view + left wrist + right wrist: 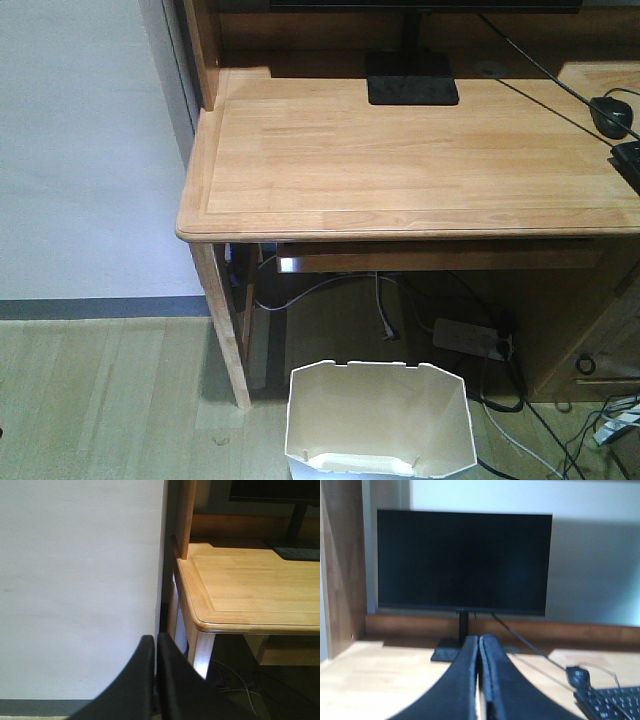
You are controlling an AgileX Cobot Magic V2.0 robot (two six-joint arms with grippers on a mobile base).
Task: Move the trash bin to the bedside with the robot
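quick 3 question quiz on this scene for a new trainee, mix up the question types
1. True or false: the trash bin stands upright on the floor by the desk.
2. What does the right claw face? A: a monitor. B: a bed. C: a window.
3. Fill in: the left claw is ____ (open or shut).

Key: 1 true; 2 A; 3 shut.
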